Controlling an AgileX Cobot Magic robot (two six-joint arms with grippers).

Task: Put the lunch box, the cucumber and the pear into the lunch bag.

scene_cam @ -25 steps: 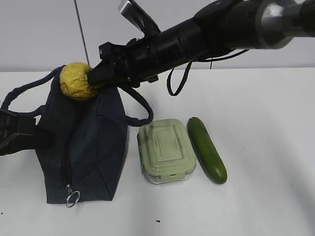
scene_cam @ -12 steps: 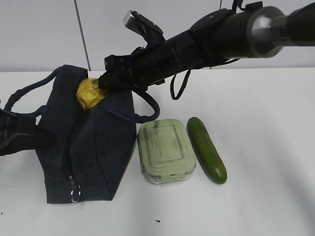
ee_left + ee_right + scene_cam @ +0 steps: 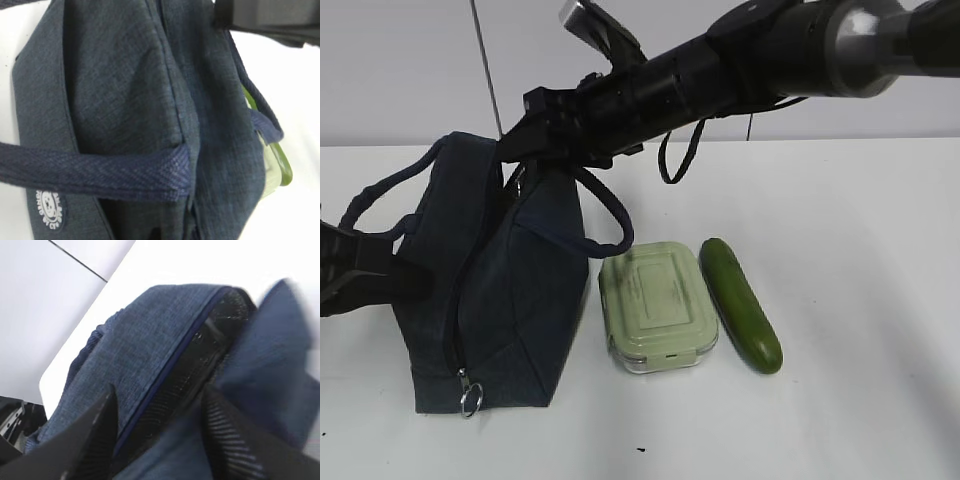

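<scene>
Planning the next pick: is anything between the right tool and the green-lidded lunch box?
Nothing visible blocks it. The open right tool hangs over the navy fabric lunch bag; the sage-lidded lunch box sits uncovered beside the bag.

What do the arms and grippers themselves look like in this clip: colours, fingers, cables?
The right arm is matte black with a brushed silver joint near the frame's edge and a loose black cable looping beneath it. The right gripper has two black fingers with finely ribbed inner pads. The left gripper shows only as a black shape.
</scene>
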